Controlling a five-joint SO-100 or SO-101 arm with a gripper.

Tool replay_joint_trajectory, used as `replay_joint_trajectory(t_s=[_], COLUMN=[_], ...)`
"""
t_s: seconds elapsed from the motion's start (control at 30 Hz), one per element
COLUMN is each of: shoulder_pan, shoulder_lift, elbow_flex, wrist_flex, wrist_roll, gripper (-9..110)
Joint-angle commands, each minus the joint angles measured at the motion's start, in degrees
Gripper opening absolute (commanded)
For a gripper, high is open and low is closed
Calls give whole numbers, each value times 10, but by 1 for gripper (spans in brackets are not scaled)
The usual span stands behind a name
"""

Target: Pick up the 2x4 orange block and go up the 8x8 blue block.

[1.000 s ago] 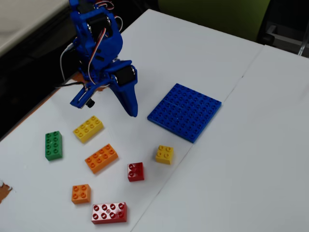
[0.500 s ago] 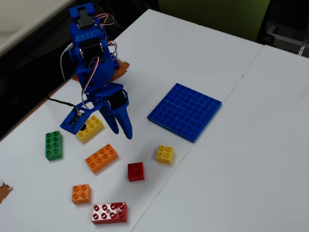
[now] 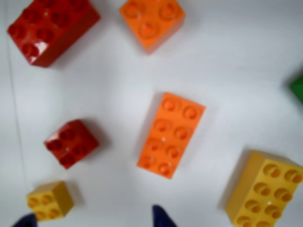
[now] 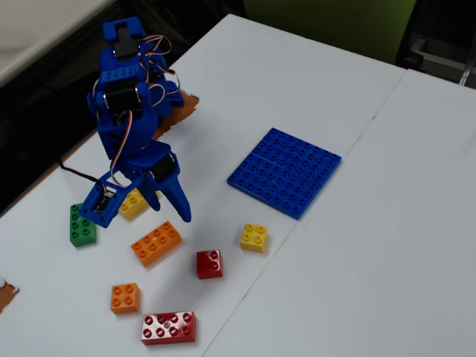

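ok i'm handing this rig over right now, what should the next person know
Gripper: open and empty, hovering above the table with fingers pointing down, just short of the 2x4 orange block.
2x4 orange block: flat on the table, untouched; the wrist view shows it just ahead of the fingertips, lying at a slant.
8x8 blue block: flat on the table to the right in the fixed view, nothing on it.
Done: approach only.
Left: lower, grasp the orange block, carry it onto the blue plate.
Watch out: a small orange brick sits nearby; not the target.
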Motion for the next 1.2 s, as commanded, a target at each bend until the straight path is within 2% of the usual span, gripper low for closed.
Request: replay_joint_trajectory(t_s=[0.0, 0.4, 0.77, 1.03, 1.17], shoulder_pan=[15, 34, 28, 26, 27], shoulder_lift=[-10, -91, -146, -150, -156], elbow_flex=[-76, -112, -138, -138, -138], wrist_flex=[41, 59, 50, 49, 48], wrist_roll=[-14, -15, 6, 29, 33], gripper=[30, 32, 42, 43, 40])
